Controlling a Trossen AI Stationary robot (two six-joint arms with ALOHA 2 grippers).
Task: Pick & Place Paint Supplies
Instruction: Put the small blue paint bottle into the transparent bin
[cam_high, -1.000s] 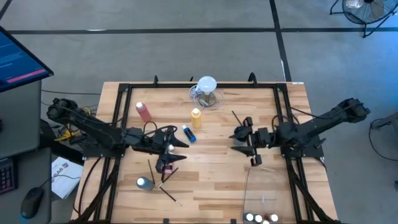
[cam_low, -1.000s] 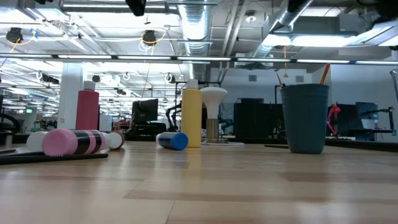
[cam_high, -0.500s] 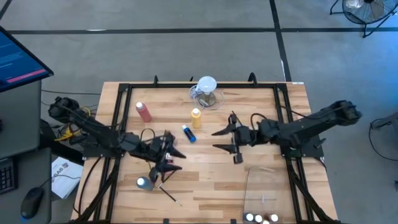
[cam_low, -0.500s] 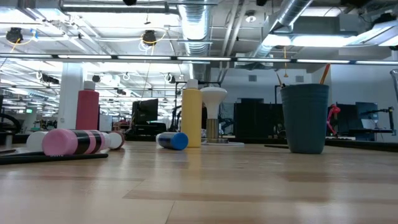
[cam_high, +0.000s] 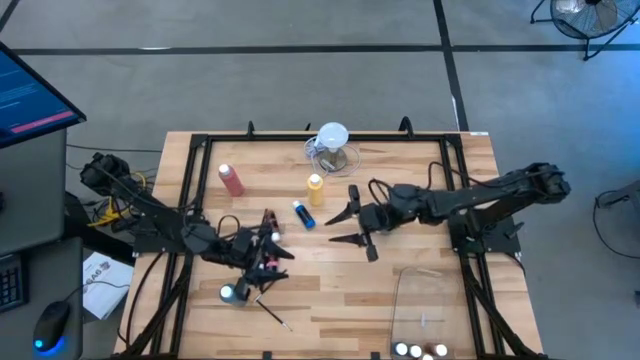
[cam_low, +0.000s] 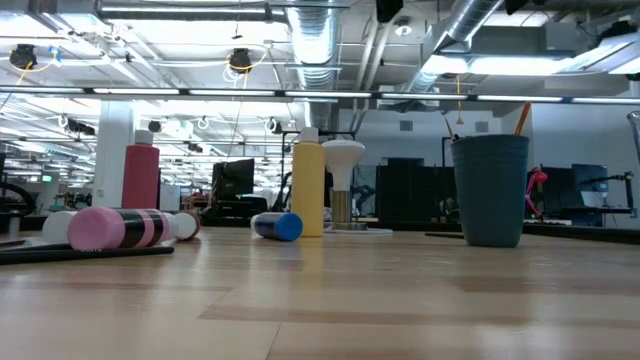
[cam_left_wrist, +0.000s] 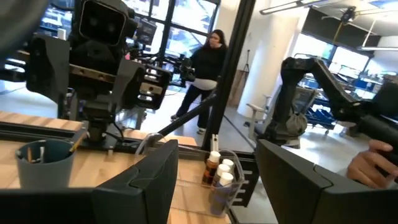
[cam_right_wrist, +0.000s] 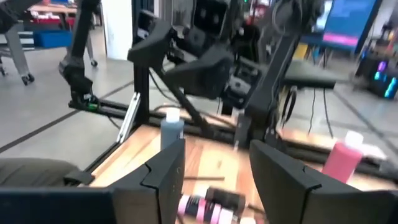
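Right gripper fingers spread, empty, pointed toward table centre. The blue bottle lay on its side just beyond the tips, long axis diagonal across their reach, yellow bottle upright beside it; right arm looked nearer to both. Left gripper also spread, empty, over a lying pink bottle and brush.

A small lamp with a white round top stands at the far edge of the wooden table. A blue-grey cup stands on it. A person stands in the room beyond.
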